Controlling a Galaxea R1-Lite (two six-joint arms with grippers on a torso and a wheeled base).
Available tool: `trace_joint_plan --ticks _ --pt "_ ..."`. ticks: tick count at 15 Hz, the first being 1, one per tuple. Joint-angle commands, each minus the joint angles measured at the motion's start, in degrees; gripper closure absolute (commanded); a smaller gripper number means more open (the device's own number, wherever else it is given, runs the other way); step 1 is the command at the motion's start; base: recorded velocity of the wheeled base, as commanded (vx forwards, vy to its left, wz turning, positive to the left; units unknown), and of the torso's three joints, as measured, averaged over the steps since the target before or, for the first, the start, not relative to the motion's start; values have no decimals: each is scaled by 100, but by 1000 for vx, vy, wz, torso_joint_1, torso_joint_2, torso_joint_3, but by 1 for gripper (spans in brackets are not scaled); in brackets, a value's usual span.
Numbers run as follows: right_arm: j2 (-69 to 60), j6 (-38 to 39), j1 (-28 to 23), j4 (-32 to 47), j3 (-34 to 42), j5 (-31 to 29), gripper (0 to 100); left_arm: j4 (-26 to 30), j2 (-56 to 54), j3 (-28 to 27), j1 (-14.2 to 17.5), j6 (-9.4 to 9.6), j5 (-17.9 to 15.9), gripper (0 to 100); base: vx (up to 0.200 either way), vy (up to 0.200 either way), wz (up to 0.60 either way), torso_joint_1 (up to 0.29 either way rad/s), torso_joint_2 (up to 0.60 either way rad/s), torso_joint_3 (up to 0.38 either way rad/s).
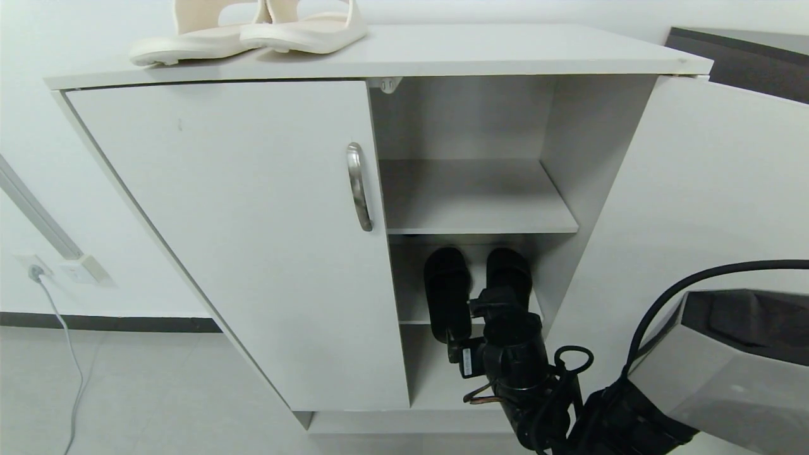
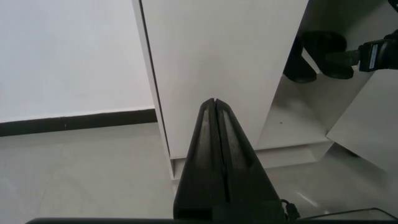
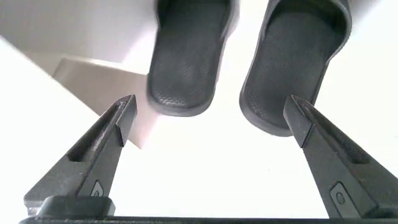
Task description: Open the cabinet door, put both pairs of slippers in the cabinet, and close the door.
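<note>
Nearest: left gripper (image 2: 214, 107), fingers pressed together on nothing, low in front of the shut left door (image 1: 240, 240).

To the right, right gripper (image 3: 209, 112) inside the open right half of the cabinet (image 1: 505, 50), fingers spread wide, pinching nothing, tips just short of the heels of the black slippers (image 3: 186, 56). Lie side by side, soles down, on the lower shelf (image 1: 411, 316), toes far in, heels toward the near edge. Look like moulded foam or rubber: light, bendy, matt and likely grippy, nothing fragile.

Farther and higher, cream slippers (image 1: 253, 35) on the cabinet top, toward its left, close together, near ends at the front edge. Probably just as light and soft. Best taken across the strap or by pinching the two inner side walls together, not by a thin sole edge, apt to flex out of the grip.

Middle shelf (image 1: 474, 202): smooth white board, likely slick enough to slide a pair in. Right door (image 1: 695, 189) swung wide to the right. Curved metal handle (image 1: 358, 186) on the left door.

Beyond: pale floor (image 1: 126, 379), white wall (image 1: 38, 126), socket (image 1: 35, 268) with grey cable (image 1: 69, 354) at far left.
</note>
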Motion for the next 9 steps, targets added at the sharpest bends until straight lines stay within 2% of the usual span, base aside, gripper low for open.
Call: trace_joint_plan --ticks 1,5,9 --pt "-126 -1 52 -2 89 1 0 -1 7 1 6 -9 1 100 0 0 0 0 0 0" --pt "-126 -1 113 -20 107 1 0 -1 7 1 -2 -9 1 100 0 0 0 0 0 0" --pt "-117 -1 113 -29 107 -7 0 -1 7 1 6 -9 1 100 -200 0 0 5 5 0"
